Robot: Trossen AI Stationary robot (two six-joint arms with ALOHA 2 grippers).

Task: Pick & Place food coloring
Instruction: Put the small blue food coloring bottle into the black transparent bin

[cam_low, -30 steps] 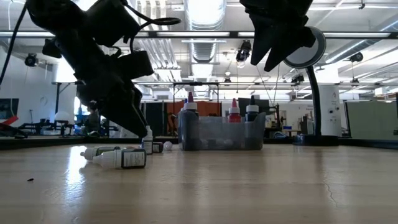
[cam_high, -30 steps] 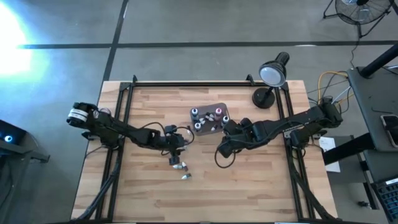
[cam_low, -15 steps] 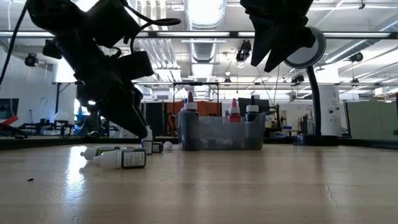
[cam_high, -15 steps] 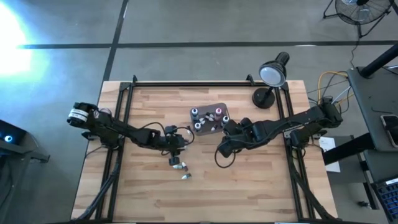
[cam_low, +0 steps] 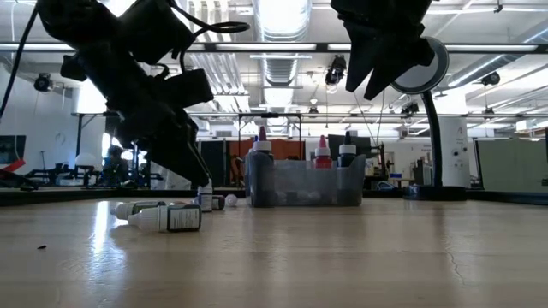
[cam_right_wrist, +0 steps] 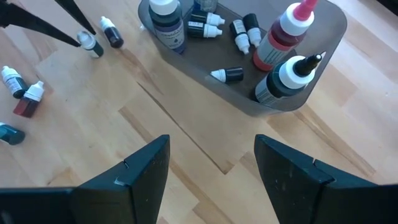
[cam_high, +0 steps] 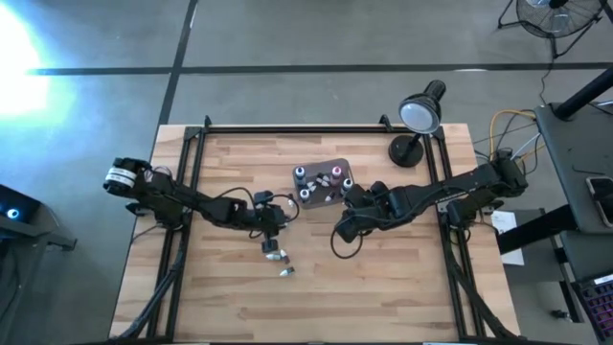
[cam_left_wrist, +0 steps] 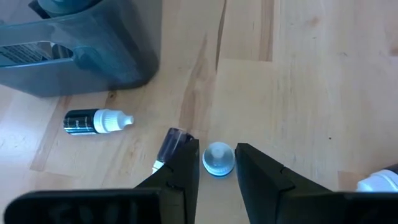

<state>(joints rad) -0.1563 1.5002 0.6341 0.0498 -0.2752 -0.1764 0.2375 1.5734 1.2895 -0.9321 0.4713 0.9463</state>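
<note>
Small food coloring bottles lie scattered on the wooden table (cam_high: 402,287), near its middle. My left gripper (cam_left_wrist: 217,163) is shut on one upright bottle with a pale blue cap (cam_left_wrist: 217,158), which shows under the fingers in the low view (cam_low: 204,197). A dark bottle with a white cap (cam_left_wrist: 97,121) lies on its side close by. More bottles lie nearer the near edge (cam_high: 276,255) (cam_low: 167,218). The smoky-grey tub (cam_high: 321,180) holds several bottles, some upright, some lying. My right gripper (cam_right_wrist: 211,180) hangs open above the table beside the tub, touching nothing. My left gripper pinches the small bottle at its pale blue cap (cam_left_wrist: 217,167) between the two fingers (cam_left_wrist: 186,171), one on each side. The fingers come from above, slanting down from the table's left. The bottle stands upright with its base on the table (cam_low: 204,207).
A desk lamp (cam_high: 420,117) stands at the far right corner of the table. Dark frame rails (cam_high: 192,192) run along the table's left and right sides. Bare wood lies toward the near edge (cam_high: 383,297).
My left gripper has shifted slightly toward the upright bottle and now stands over its cap. The bottle has stayed standing on the table. My right gripper has kept still.
</note>
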